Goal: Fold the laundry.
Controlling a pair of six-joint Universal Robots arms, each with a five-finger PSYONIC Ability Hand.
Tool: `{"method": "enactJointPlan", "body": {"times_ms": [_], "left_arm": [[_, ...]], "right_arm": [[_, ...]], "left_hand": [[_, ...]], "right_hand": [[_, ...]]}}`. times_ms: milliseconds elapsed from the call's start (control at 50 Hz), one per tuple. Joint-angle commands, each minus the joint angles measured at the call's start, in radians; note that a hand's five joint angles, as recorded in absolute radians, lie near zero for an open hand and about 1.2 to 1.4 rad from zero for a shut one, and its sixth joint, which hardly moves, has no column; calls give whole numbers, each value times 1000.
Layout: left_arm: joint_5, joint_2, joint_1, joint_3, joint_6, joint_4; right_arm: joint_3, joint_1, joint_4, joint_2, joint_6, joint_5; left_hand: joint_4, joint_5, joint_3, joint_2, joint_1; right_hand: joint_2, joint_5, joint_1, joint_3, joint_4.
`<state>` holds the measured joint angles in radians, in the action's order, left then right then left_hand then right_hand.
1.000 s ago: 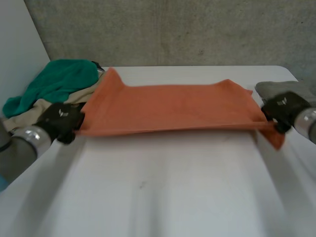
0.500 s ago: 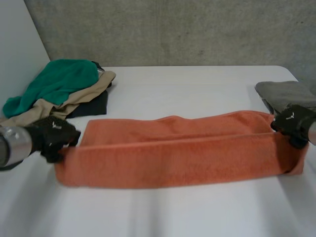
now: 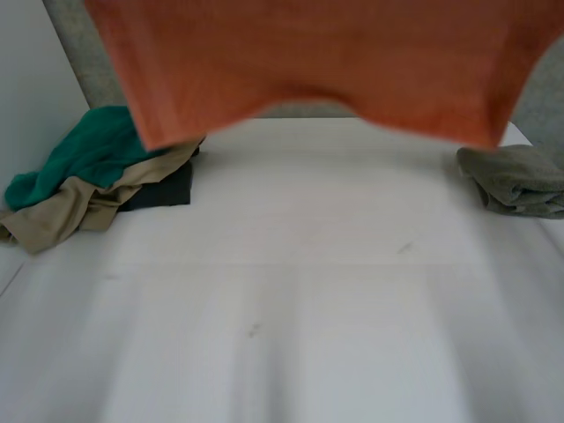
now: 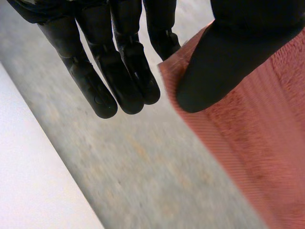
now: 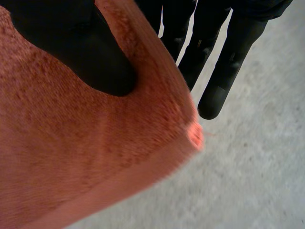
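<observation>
- The orange towel hangs spread wide in the air above the white table, close to the head camera; its lower edge sags in an arch with both lower corners hanging down.
- Left hand: the thumb presses the towel's hemmed edge near a corner against the nearest finger, and the other fingers stand straight beside it, off the cloth.
- Right hand: the thumb lies on the towel just inside a corner, with straight fingers behind the cloth, pinching it.
- At the table's left far side lies a pile: a green cloth on a tan cloth, with a dark cloth under them.
- A grey cloth lies folded at the table's right edge.
</observation>
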<state>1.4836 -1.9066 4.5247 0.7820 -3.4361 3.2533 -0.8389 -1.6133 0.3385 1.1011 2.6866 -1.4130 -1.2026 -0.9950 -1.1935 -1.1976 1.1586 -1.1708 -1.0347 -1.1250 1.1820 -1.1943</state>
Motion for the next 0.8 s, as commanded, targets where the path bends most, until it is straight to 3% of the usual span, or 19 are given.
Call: {"method": "enactJointPlan", "body": {"times_ms": [20, 200, 300, 460, 540, 640, 720, 800], "left_arm": [[-9, 1, 5, 117, 11, 34], [-32, -3, 14, 350, -43, 45], [-98, -6, 16, 515, -92, 48], [-203, 46, 54, 845, -262, -15], [-230, 167, 89, 982, -359, -111], [-275, 319, 158, 1098, -532, -381], [-321, 377, 189, 1106, -645, -545], [-356, 385, 191, 1064, -701, -574]], "right_arm": [[-86, -7, -12, 22, 3, 60], [-203, -10, -104, -13, -79, 100], [-296, 4, -213, -35, -125, 124], [-508, 84, -415, -15, -272, 160], [-594, 151, -573, 57, -419, 175], [-686, 254, -812, 179, -670, 203], [-718, 286, -897, 209, -810, 230], [-688, 274, -865, 191, -782, 241]], "left_hand": [[-194, -227, -203, -199, 238], [-194, -227, -203, -199, 238], [-194, -227, -203, -199, 238], [-194, -227, -203, -199, 238], [-194, -227, -203, -199, 238], [-194, -227, -203, -199, 238], [-194, -227, -203, -199, 238], [-194, -227, -203, -199, 238]], "right_hand": [[-225, -187, -271, 214, -202], [-225, -187, -271, 214, -202], [-225, -187, -271, 214, -202], [-225, -187, -271, 214, -202], [-225, -187, -271, 214, -202], [-225, -187, -271, 214, -202], [-225, -187, -271, 214, -202], [-225, -187, -271, 214, -202]]}}
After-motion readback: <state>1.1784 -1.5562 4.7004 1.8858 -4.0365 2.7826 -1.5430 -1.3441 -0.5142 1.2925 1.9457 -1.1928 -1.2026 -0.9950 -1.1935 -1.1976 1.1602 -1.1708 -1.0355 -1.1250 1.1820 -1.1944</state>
